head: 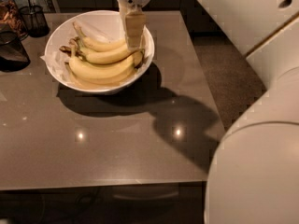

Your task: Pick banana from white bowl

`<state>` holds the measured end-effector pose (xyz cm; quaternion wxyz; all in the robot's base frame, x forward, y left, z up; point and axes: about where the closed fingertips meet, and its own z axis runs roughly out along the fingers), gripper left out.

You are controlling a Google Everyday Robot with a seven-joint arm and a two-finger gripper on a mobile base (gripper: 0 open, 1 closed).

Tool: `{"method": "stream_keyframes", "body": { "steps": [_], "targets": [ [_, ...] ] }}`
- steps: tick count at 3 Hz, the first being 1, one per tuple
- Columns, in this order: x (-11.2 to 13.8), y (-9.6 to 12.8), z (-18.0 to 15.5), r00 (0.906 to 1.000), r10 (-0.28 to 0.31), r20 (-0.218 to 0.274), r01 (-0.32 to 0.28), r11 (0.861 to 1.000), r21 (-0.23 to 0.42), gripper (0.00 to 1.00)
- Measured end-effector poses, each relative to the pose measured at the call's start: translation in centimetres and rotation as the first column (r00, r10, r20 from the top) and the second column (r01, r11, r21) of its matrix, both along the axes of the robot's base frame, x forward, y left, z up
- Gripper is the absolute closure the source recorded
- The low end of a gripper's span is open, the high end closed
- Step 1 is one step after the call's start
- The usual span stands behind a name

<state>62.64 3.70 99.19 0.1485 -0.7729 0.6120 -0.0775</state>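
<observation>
The white bowl [60, 76] stands at the back left of the grey table, lined with crumpled white paper. A bunch of ripe yellow bananas [100, 69] lies in it, stems pointing left. My gripper [133, 41] hangs straight down over the right side of the bowl, its tip at the right ends of the bananas. The arm reaches in from the top of the view.
A dark wire-mesh cup [33, 18] and a dark glass container [11, 50] stand at the table's back left. The grey table [107, 143] extends toward me and its right edge drops to the floor. My white arm fills the right side.
</observation>
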Motion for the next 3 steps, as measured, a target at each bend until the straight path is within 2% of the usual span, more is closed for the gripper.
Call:
{"method": "stream_keyframes", "body": {
  "steps": [2,3],
  "targets": [
    [0.9,2.0,-1.6,0.9987,0.033,-0.039,-0.033,0.999,-0.003,0.38],
    [1.2,2.8,-2.6,0.9972,0.044,-0.06,-0.045,0.999,-0.007,0.42]
  ]
}}
